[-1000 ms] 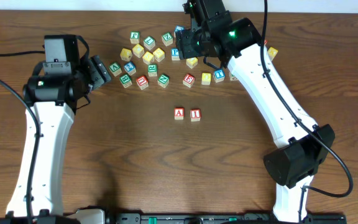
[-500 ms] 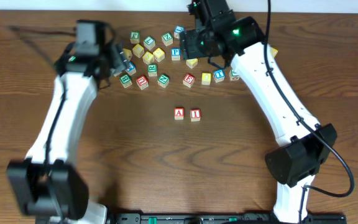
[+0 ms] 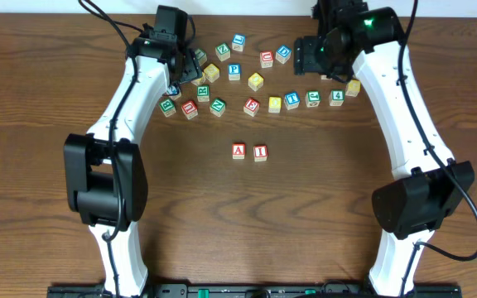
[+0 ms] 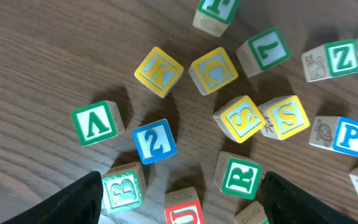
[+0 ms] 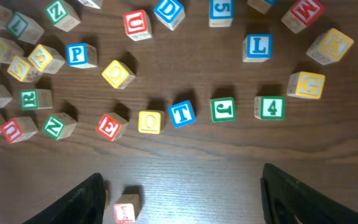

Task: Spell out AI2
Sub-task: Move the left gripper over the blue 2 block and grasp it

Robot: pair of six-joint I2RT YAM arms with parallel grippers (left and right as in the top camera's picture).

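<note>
left gripper (image 4: 182, 185) wide open, empty; 2 (image 4: 154, 140) at its 11 o'clock. right gripper (image 5: 183, 177) part open, empty. I (image 3: 260, 152) at 3 o'clock of A (image 3: 238, 151).

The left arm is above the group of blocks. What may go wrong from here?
The blue 2 block sits close to the green B block and the red U block, so the open left fingers may push a neighbour. On placing, it may knock the I block out of line with the A block.
</note>
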